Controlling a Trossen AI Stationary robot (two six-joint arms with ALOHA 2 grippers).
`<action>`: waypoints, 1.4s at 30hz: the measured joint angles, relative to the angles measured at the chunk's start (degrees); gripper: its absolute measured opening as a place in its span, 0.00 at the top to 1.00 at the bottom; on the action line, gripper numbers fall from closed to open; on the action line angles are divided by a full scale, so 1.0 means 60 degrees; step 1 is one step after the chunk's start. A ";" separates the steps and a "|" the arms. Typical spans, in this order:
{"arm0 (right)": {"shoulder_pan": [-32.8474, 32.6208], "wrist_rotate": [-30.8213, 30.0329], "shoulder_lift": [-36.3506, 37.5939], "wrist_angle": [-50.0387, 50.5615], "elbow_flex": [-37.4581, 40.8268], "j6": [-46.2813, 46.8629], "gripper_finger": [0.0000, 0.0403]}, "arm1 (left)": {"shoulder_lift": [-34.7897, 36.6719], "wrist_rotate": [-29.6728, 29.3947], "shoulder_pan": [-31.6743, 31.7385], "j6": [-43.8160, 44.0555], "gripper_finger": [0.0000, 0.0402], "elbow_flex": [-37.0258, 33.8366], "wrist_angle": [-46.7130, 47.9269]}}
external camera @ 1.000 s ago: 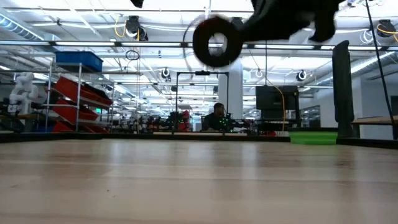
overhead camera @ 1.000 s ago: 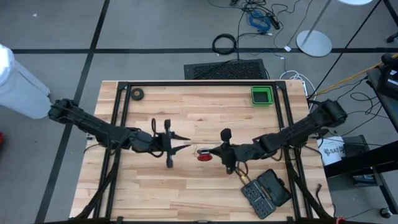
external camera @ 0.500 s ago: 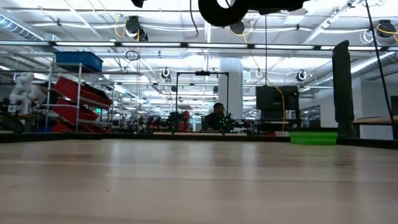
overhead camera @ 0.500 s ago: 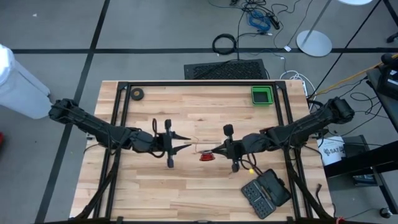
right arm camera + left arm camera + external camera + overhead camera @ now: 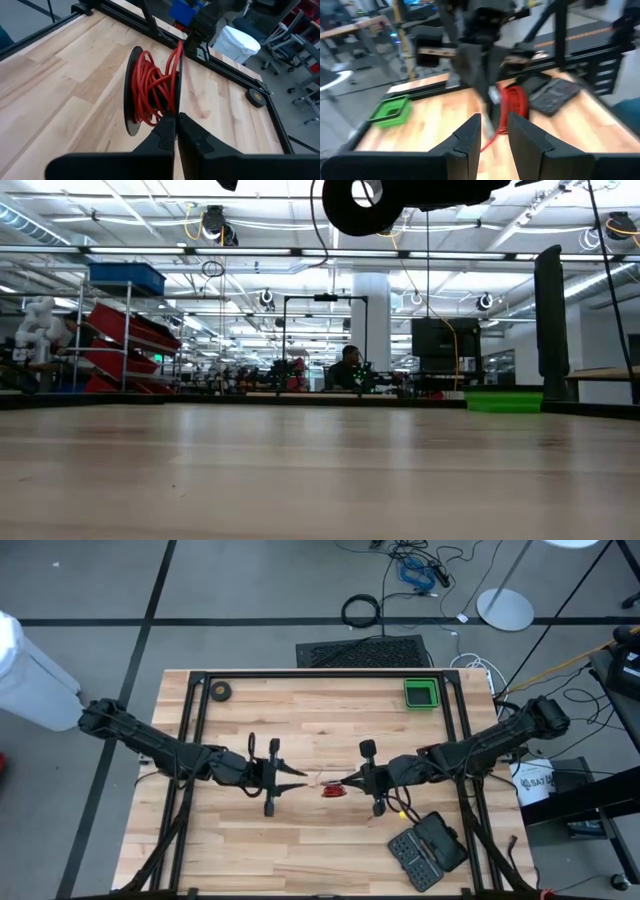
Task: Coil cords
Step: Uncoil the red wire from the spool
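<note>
Right gripper (image 5: 175, 122) pinches shut on light reel (image 5: 150, 92) rim; left gripper (image 5: 300, 778), jaws part-spread, sits empty near thin limp red cord (image 5: 176, 57). Grip near reel.

- The pale butcher-block wooden table (image 5: 300, 720) is showing a smooth, lightly sheened top of glued planks with visible grain.
- The thin red plastic-coated cord (image 5: 152, 90) is looking smooth and slightly glossy where it is lying wound on the reel.
- The round black reel (image 5: 131, 95) is showing thin, flat, matt flanges that are looking like plastic.
- The small square green bin (image 5: 421, 693) is looking like smooth moulded plastic.
- The right gripper (image 5: 176, 131) is showing matt black, smooth-faced fingers.
- The left gripper (image 5: 492, 137) is presenting the same matt black finish.
</note>
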State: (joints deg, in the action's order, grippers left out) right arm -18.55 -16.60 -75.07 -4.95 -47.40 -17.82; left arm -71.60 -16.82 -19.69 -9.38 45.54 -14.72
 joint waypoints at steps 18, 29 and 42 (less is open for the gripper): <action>0.0784 0.0037 -0.0004 0.0154 0.0000 -0.0505 1.00 | -0.0876 -0.1953 -0.0543 0.0272 0.74 -0.0004 -0.0102; 0.0783 0.0051 -0.0004 0.0188 0.0000 -0.0614 1.00 | -0.0876 -0.1993 -0.0530 0.1298 0.66 -0.0004 0.0342; 0.0783 0.0069 -0.0004 0.0321 0.0000 -0.0467 1.00 | -0.0876 -0.1985 -0.0533 0.1793 0.45 -0.0004 0.0974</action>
State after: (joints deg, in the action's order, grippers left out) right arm -13.85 -16.19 -75.09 -3.03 -47.40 -20.62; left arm -76.86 -28.73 -22.90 1.38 45.52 -8.88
